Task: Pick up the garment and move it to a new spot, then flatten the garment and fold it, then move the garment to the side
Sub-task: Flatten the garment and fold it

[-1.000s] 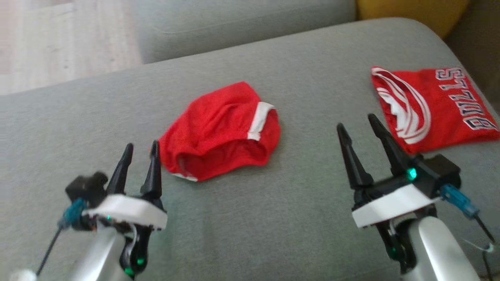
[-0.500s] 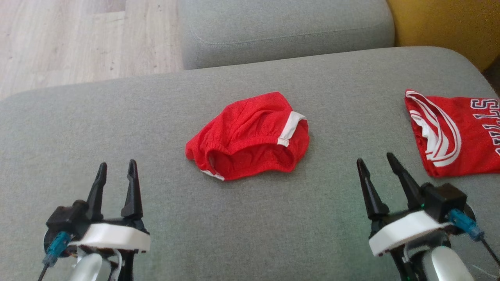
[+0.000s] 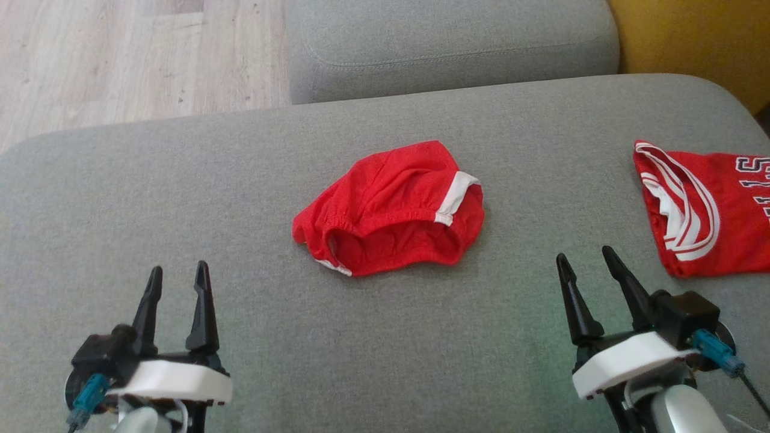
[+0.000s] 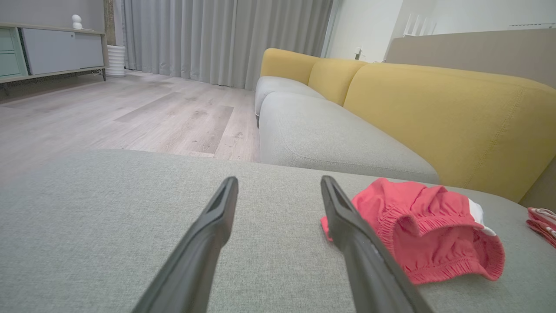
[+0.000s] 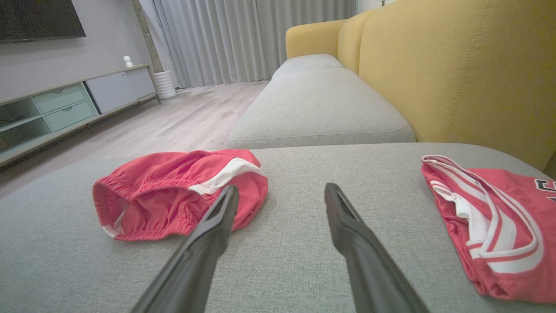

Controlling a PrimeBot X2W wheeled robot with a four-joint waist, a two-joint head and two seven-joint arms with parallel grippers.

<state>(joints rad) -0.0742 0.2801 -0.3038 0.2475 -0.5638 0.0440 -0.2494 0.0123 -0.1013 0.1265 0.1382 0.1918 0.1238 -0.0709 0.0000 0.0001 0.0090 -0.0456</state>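
Head view: the red shorts (image 3: 391, 207) lie crumpled mid-way along the grey sofa cushion (image 3: 180, 180), waistband opening toward the near edge. The left gripper (image 3: 179, 266) is near left and the right gripper (image 3: 585, 252) near right. Both have their fingers parted and hold nothing. A red striped jersey (image 3: 704, 210) lies flat at far right, probably already set aside.

Left wrist view: the fingers are spread over bare cushion, with the shorts (image 4: 425, 230) just to their right.

Right wrist view: the fingers are spread, shorts (image 5: 173, 191) to the left and jersey (image 5: 491, 217) to the right.

Judgement: pick-up not begun. The flanking stance suits a two-handed grasp at the waistband.
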